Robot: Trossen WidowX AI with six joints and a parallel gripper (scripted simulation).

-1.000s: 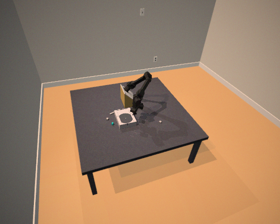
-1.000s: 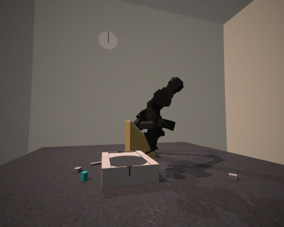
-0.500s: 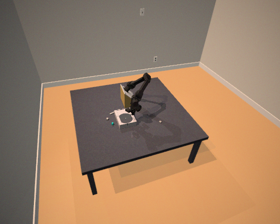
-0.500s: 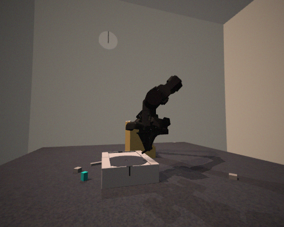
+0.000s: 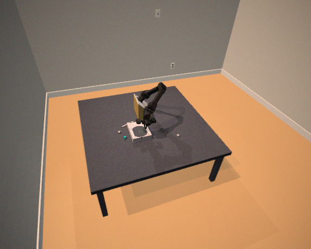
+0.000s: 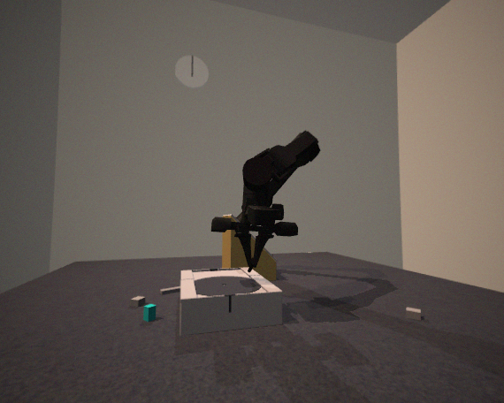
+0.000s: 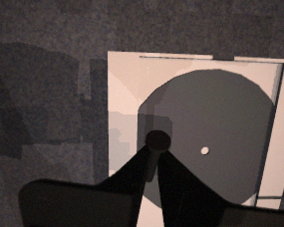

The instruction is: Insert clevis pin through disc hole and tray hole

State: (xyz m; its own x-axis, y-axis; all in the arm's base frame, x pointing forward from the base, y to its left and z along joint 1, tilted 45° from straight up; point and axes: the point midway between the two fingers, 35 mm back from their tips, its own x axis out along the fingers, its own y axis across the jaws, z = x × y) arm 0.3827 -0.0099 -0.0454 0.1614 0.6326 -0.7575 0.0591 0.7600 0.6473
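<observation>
A grey wall (image 5: 99, 41) and a paler, beige wall (image 5: 276, 54) (image 6: 456, 155) rose around an orange-tan floor (image 5: 180, 213), with light skirting where they met it. On the floor stood a broad desk (image 5: 120, 161) (image 6: 94, 353) (image 7: 40, 25), its dark top finely speckled and its legs dark, with overlapping shadows across the top and more beneath it.

The black arm (image 5: 156, 101) (image 6: 262, 172) bent over the desk beside a yellow wedge-shaped stand (image 5: 138, 109) (image 6: 228, 252). In front of the stand sat the pale tray (image 5: 142, 138) (image 6: 204, 315) (image 7: 121, 90), and the grey disc (image 5: 136, 135) (image 6: 240, 286) (image 7: 204, 110) lay inside it, a light spot showing through its small hole.

A round clock (image 6: 192, 71) hung high on the wall; a switch plate (image 5: 157, 13) and an outlet (image 5: 172, 65) were smaller marks.

The pincer (image 5: 145, 126) (image 6: 252, 265) (image 7: 153, 151) was closed on the pin (image 6: 250, 269) (image 7: 157, 140), above the grey disc and off to one side of the disc's hole.

A slim bar (image 5: 124, 125) (image 6: 170, 290) lay near the tray. Smallest were a pale block (image 5: 178, 135) (image 6: 414, 313), a teal block (image 5: 125, 137) (image 6: 149, 313) and a greyish block (image 5: 119, 132) (image 6: 138, 301).
</observation>
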